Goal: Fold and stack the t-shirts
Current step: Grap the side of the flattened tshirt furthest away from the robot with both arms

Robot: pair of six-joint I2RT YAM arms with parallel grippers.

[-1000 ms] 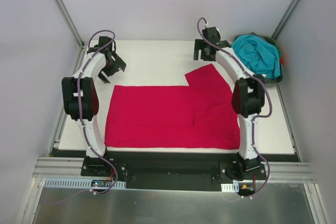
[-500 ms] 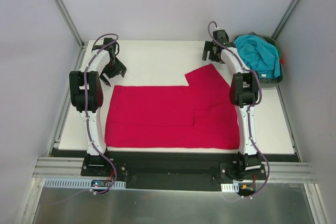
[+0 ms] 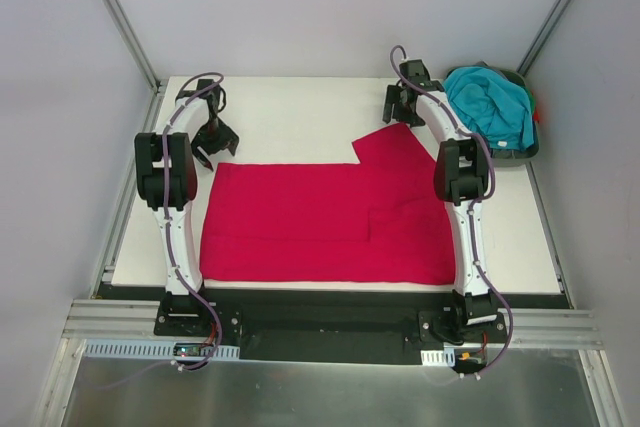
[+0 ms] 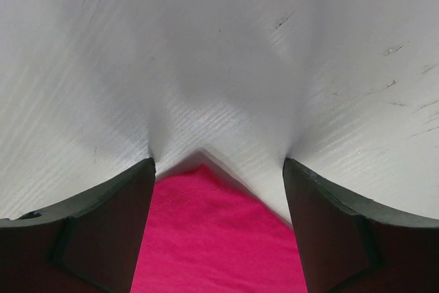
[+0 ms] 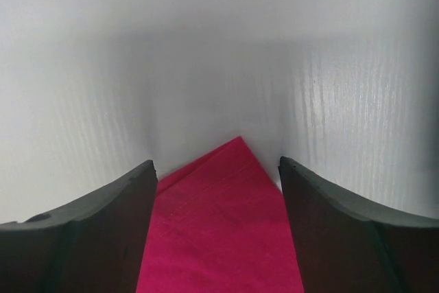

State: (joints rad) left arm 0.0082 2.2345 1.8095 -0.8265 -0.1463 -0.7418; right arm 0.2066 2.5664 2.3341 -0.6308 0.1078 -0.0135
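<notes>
Your red t-shirt (image 3: 320,222) lies spread flat on the white table (image 3: 300,112), filling the centre of the top view. One sleeve sticks out toward the upper right, and a folded-over edge shows right of centre. The teal t-shirt (image 3: 490,102) is bunched up in the dark tray (image 3: 518,154) at the upper right of the frame, apart from the red one.

Your left gripper (image 4: 218,162) is spread wide and holds nothing. In the left wrist view a red corner pokes up from the bottom centre into the gap between the two dark fingers (image 4: 103,231), with bare table above it. In the top view this gripper sits at the upper left, right at the shirt's top left corner. You can't tell whether the tips touch the table.

Your right gripper (image 5: 216,162) is the same: wide apart and gripping nothing. The pointed red sleeve tip sits bottom centre of the right wrist view, between the fingers. In the top view it is up right of centre, at the sleeve end, just beside the tray. Contact with the cloth is unclear there too.
</notes>
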